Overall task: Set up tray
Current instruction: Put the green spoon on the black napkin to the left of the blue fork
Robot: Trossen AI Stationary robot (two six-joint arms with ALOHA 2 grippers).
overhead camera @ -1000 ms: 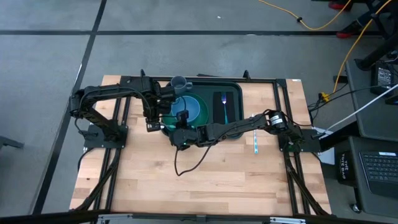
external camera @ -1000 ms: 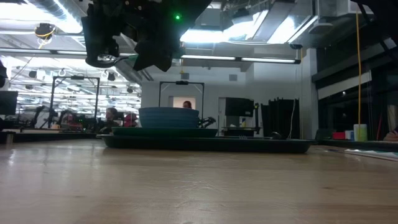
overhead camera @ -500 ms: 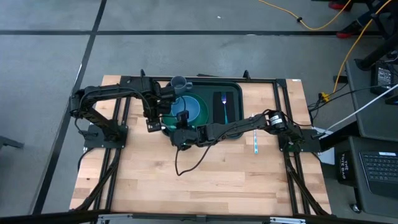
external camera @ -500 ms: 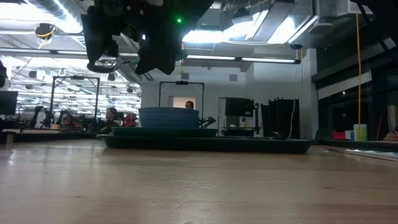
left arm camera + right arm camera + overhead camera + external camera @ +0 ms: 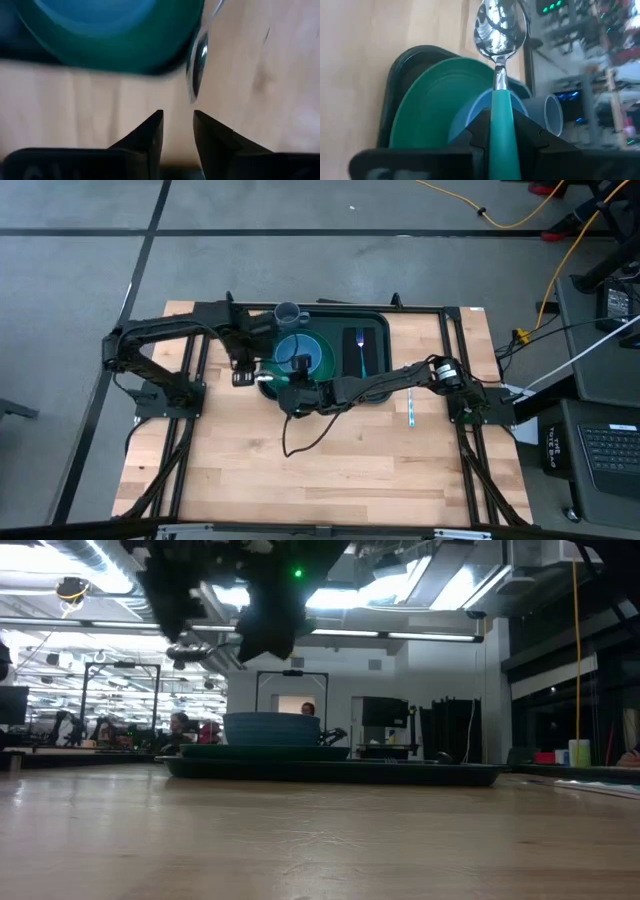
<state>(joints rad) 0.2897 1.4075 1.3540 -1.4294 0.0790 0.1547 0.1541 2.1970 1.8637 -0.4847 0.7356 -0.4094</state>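
Observation:
The dark green tray (image 5: 372,325) lies at the table's far middle. On it are a green plate (image 5: 322,368) with a blue bowl (image 5: 300,352), and a fork (image 5: 359,345) on a black rectangle. A grey cup (image 5: 287,312) stands at the tray's far left corner. My right gripper (image 5: 288,387) is at the tray's near left corner, shut on a teal-handled spoon (image 5: 500,60). My left gripper (image 5: 177,117) stands open just left of the tray (image 5: 243,376), over bare wood. The spoon's bowl (image 5: 197,65) is a little ahead of its fingertips. My right gripper pinches the spoon's teal handle (image 5: 500,125) between its two fingers. The handle runs forward along the fingers, and the shiny bowl (image 5: 500,25) sticks out ahead of them. The fingers reach in from the table's right, pointing left. The spoon is held up clear of the table.
A teal-handled utensil (image 5: 412,408) lies on the wood to the right of the tray. A black cable (image 5: 300,442) loops over the table below the right gripper. The near half of the table is bare wood (image 5: 330,480).
My left gripper has opened partway. My right gripper, still shut on the spoon, has barely moved.

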